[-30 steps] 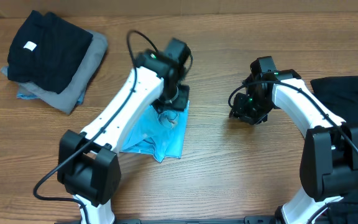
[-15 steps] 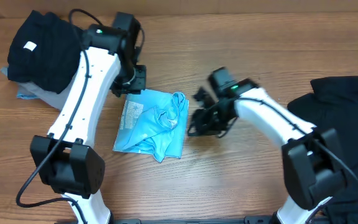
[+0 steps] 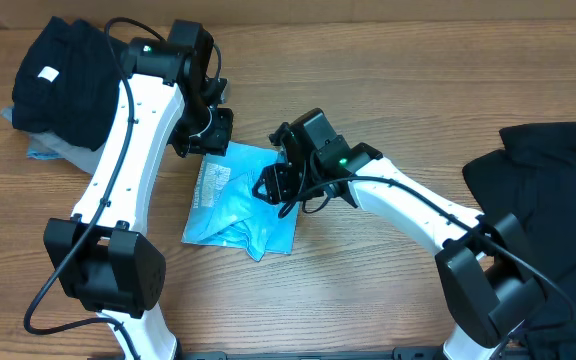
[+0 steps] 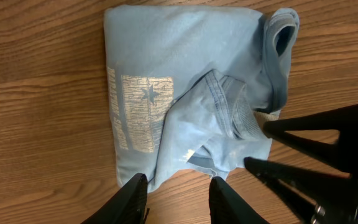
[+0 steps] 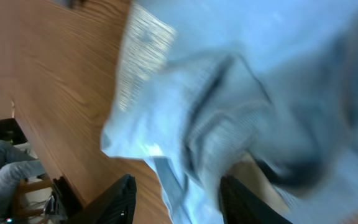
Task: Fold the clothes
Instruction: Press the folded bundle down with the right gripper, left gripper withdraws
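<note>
The light blue T-shirt (image 3: 240, 205) lies roughly folded on the wooden table, with pale printed lettering on its left part and its collar bunched at the right. It also shows in the left wrist view (image 4: 185, 93) and, blurred, fills the right wrist view (image 5: 229, 93). My left gripper (image 3: 208, 135) is open and empty just off the shirt's far edge, its fingers over bare wood (image 4: 179, 199). My right gripper (image 3: 274, 186) is open over the shirt's bunched right edge (image 5: 179, 202). Its black fingers show in the left wrist view (image 4: 316, 146).
A stack of folded black and grey garments (image 3: 73, 85) sits at the far left corner. A loose black garment (image 3: 548, 190) lies at the right edge. Bare wooden table (image 3: 368, 300) lies in front of the shirt.
My left gripper has let go of the blue shirt and pulled back to its far left edge. My right arm has swung left onto the shirt's right edge.
</note>
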Controlling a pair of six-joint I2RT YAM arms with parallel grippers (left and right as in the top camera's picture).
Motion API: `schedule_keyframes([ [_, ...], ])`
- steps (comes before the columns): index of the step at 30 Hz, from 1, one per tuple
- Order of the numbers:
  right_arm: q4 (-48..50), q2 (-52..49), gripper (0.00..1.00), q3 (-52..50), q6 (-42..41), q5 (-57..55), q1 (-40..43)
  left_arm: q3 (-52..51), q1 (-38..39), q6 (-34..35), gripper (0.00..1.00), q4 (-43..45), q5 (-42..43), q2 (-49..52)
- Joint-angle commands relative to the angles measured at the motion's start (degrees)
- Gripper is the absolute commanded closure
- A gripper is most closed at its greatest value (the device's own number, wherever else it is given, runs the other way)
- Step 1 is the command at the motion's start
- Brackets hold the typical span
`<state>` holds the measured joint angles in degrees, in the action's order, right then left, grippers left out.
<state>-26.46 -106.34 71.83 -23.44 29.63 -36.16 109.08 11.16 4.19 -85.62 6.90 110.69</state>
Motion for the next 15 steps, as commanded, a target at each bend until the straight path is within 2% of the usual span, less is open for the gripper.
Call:
schedule_keyframes([
  [1,3.80,0.31,0.51,-0.26,2.86,-1.03,-2.56,0.96,0.09,-1.49,0.64,0.17,0.17,-0.92],
  [4,3.91,-1.01,0.50,-0.26,2.62,-6.91,-3.43,0.96,0.09,-1.64,0.63,-0.13,0.17,-0.92],
  [12,5.79,-6.10,0.51,-0.26,2.43,-5.64,-3.43,0.96,0.00,-2.45,0.64,-1.01,0.15,-0.92],
  [13,5.90,-6.29,0.54,-0.26,2.43,-5.51,-3.50,0.96,0.00,-2.56,0.64,-1.01,0.15,-0.92],
  [14,6.01,-6.29,0.62,-0.26,2.43,-5.55,-3.52,0.96,0.00,-2.54,0.64,-0.98,0.15,-0.92],
  [15,5.68,-6.27,0.79,-0.22,2.43,-5.27,-3.52,0.96,0.00,-2.54,0.64,-1.01,0.15,-0.92],
])
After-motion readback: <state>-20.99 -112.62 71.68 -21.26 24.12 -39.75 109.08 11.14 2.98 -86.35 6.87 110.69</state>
